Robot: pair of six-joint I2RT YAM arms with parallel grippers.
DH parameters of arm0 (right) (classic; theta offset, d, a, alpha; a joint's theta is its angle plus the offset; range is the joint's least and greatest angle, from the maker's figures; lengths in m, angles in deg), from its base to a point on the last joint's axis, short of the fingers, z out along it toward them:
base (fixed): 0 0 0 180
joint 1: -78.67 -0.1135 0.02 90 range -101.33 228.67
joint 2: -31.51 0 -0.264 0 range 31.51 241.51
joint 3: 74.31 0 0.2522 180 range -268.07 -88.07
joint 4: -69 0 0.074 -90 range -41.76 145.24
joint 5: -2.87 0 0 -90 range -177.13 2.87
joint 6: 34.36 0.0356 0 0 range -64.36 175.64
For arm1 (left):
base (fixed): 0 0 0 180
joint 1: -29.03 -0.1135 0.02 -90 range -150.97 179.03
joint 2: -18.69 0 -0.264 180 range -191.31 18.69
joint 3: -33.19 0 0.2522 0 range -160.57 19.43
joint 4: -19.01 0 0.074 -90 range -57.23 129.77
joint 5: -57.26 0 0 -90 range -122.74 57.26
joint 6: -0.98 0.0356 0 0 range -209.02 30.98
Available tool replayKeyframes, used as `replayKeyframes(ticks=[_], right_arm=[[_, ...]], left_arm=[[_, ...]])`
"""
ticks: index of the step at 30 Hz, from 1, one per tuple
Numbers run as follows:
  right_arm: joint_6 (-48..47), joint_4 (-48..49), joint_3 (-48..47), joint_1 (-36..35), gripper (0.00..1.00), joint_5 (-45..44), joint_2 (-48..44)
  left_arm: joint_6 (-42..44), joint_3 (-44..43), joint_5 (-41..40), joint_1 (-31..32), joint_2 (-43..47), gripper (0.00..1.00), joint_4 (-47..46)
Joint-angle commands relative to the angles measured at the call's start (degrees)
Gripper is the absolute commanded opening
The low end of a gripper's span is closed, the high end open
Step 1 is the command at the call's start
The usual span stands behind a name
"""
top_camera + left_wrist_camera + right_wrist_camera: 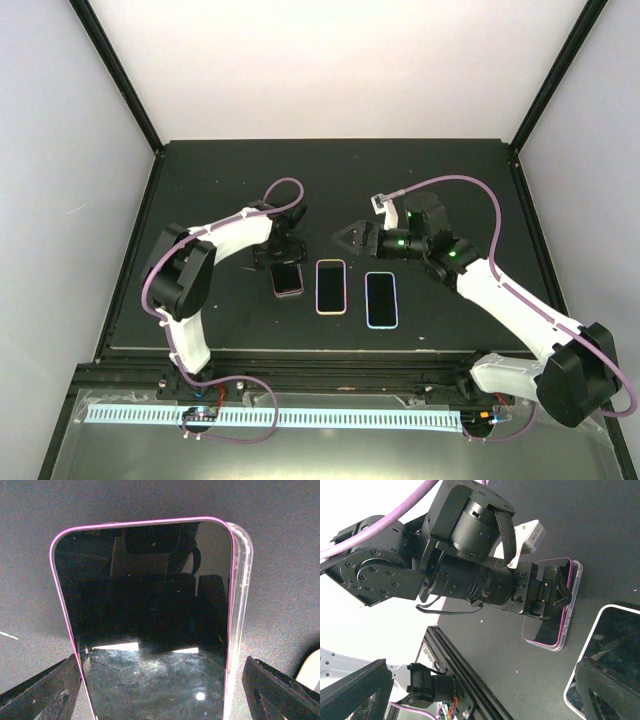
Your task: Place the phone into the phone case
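The phone [145,630], dark-screened with a pink rim, lies flat and face up on the black bench [280,540], directly between the left jaws; the clear phone case [242,595] sits under it and shows as a transparent wall along one long side and around the adjoining corner, with no clear edge visible on the opposite side, so the phone looks shifted across the case, and whether it is pressed fully home cannot be told; the left jaws are spread, one finger [45,690] just outside the pink edge and the other just outside the case wall, neither visibly pinching anything; from above, these jaws point down over the phone [287,280], hiding much of its far end; the right wrist view shows the same black fingers straddling the phone's [547,630] middle, with the case's [572,605] clear lip running along the side facing the right jaws; beside the left jaws, toward the right arm, a second phone [331,286] with a pale rim lies flat, and just beyond it a third phone [381,299] with a light blue rim, the three side by side and apart; the right jaws hang above the bench past the far ends of those two phones, opened wide, fingers [350,690] holding nothing.
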Motion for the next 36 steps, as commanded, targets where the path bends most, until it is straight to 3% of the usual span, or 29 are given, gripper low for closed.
replayKeyframes(ticks=[1, 11, 19, 22, 29, 36], right_arm=[[-0.4, 0.3, 0.9, 0.3, 1.0, -0.7, -0.7], [-0.2, 0.2, 1.8, 0.3, 1.0, -1.2, 1.1], [1.3, 5.0, 3.1, 0.2, 1.0, 1.0, 7.7], [1.0, 5.8, 3.0, 0.1, 0.91, 0.0, 10.0], [-0.1, 7.8, 0.2, -0.3, 0.61, -3.1, 19.7], [-2.1, 5.8, -7.0, -3.3, 0.45, -6.6, 28.6]], left_arm=[[1.0, -2.2, -0.7, 0.6, 1.5, 0.9, 1.5], [4.2, 2.1, -6.6, -0.2, 8.0, 0.88, 0.6], [9.0, 11.8, -5.0, -2.7, 15.4, 0.8, -9.7], [10.0, 16.5, -0.7, -5.7, 18.9, 0.78, -16.1], [11.2, 21.9, 14.8, -14.7, 17.9, 0.67, -27.1], [12.9, 20.6, 15.7, -16.2, 15.5, 0.6, -29.5]])
